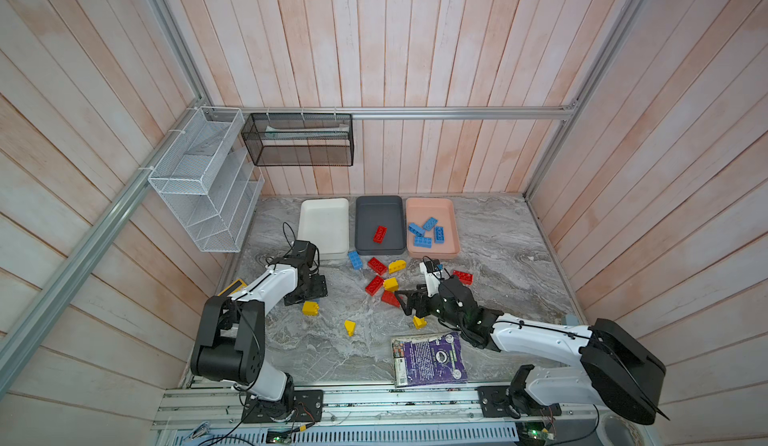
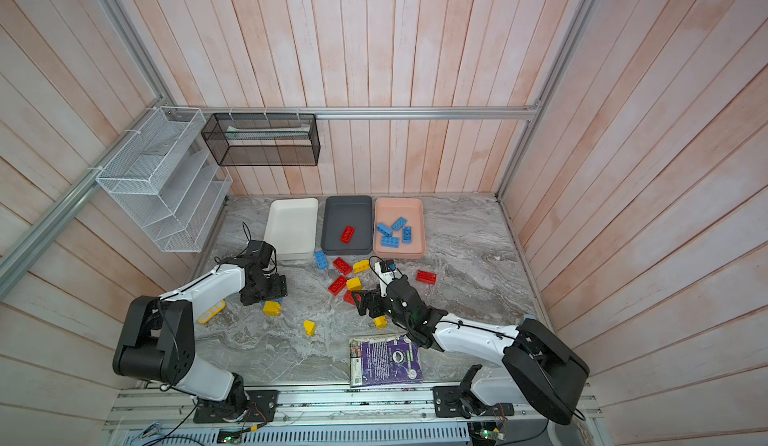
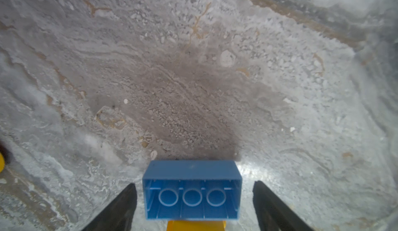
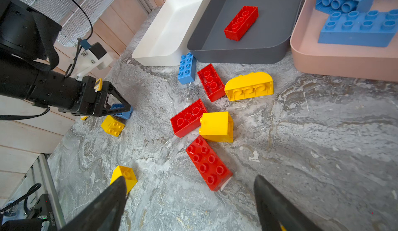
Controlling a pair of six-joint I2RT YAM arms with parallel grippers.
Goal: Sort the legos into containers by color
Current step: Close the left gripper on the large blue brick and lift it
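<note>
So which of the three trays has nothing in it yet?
The white tray, leftmost; the grey tray holds a red brick, the pink tray blue bricks.

- The table [image 1: 519, 265] has a grey marble pattern with white and tan veins.
- The white tray [image 1: 324, 219], dark grey tray [image 1: 380, 213] and salmon pink tray [image 1: 428, 211] are plain.
- The bricks are red [image 1: 380, 234], blue [image 1: 355, 260] or yellow [image 1: 310, 308].
- The book [image 1: 432, 358] has a purple cover.

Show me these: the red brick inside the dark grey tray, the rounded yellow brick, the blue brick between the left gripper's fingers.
red brick [image 1: 380, 234]: a top view, centre of its upper face.
rounded yellow brick [image 4: 249, 80]: right wrist view, its flat upward side.
blue brick [image 3: 192, 191]: left wrist view, its hollow underside.
</note>
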